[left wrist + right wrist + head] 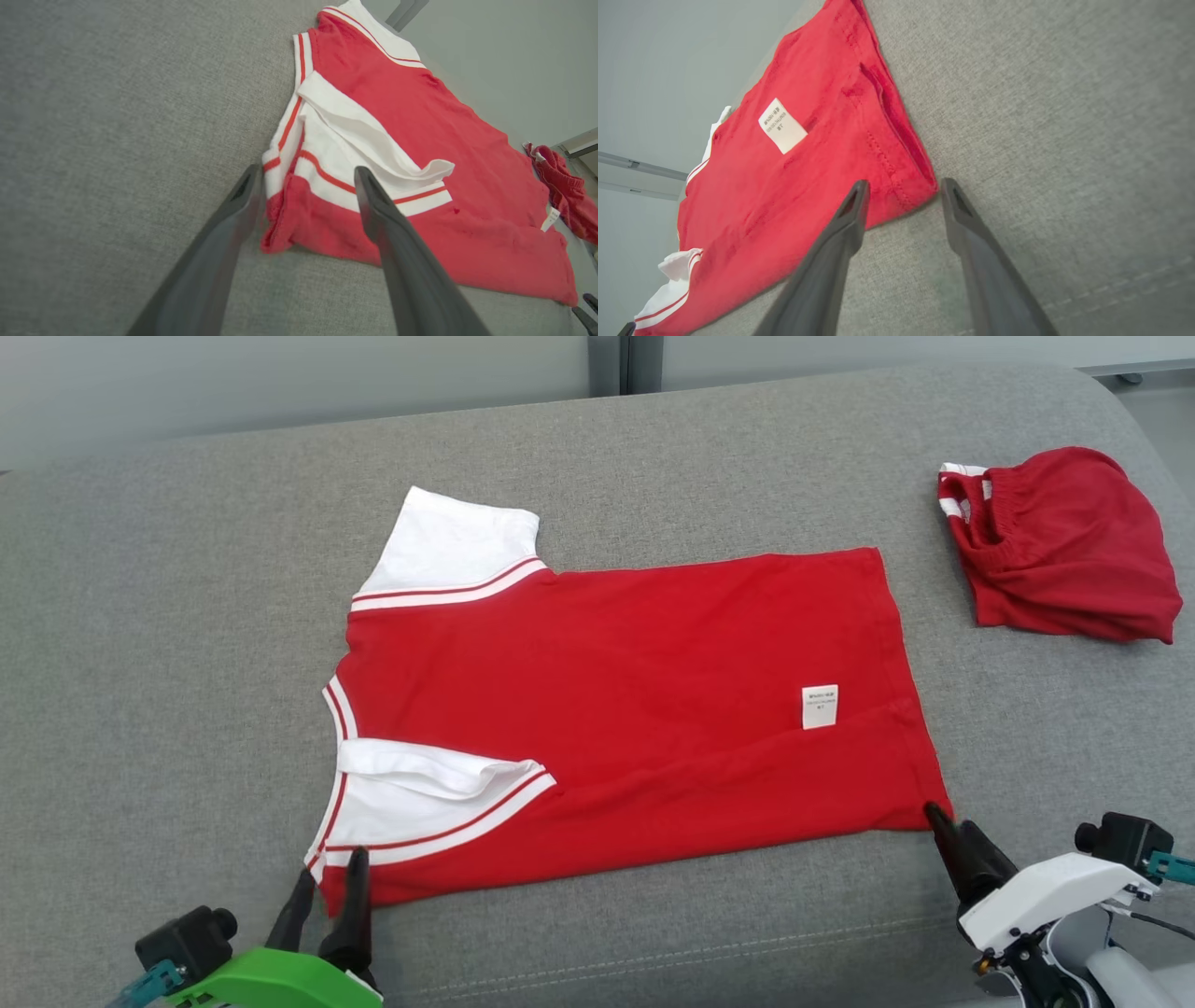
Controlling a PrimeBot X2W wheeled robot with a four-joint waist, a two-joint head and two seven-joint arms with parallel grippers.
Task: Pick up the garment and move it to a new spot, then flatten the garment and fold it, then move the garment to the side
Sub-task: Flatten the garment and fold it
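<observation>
The garment (pixel 616 709), a red short-sleeved shirt, lay flat in the middle of a grey upholstered surface (pixel 168 644). Its long axis ran across the head view, with the neckline (pixel 338 709) pointing to the robot's left and the straight hem (pixel 901 681) to its right. The body was a soft red knit, roughly rectangular, with visible stitching along the hem. A small white label (pixel 820 707) sat on the cloth near the hem end. Both sleeves were white with red striping. The far sleeve (pixel 453 551) stuck out away from the robot, and the near sleeve (pixel 420 798) was folded in over the body with a loose, rumpled edge. The surface beneath had a coarse woven texture and a line of seam stitching along its near edge.

The left end effector (pixel 331 863) stood at the near shoulder corner with its dark tapered fingers spread wide. They straddled that corner without pinching it. The right end effector (pixel 906 183) was at the near hem corner with its fingers parted. The corner lay between their tips, ungripped.

A second red garment (pixel 1064 555) with an elastic band lay bunched at the far right, well apart from the shirt.
</observation>
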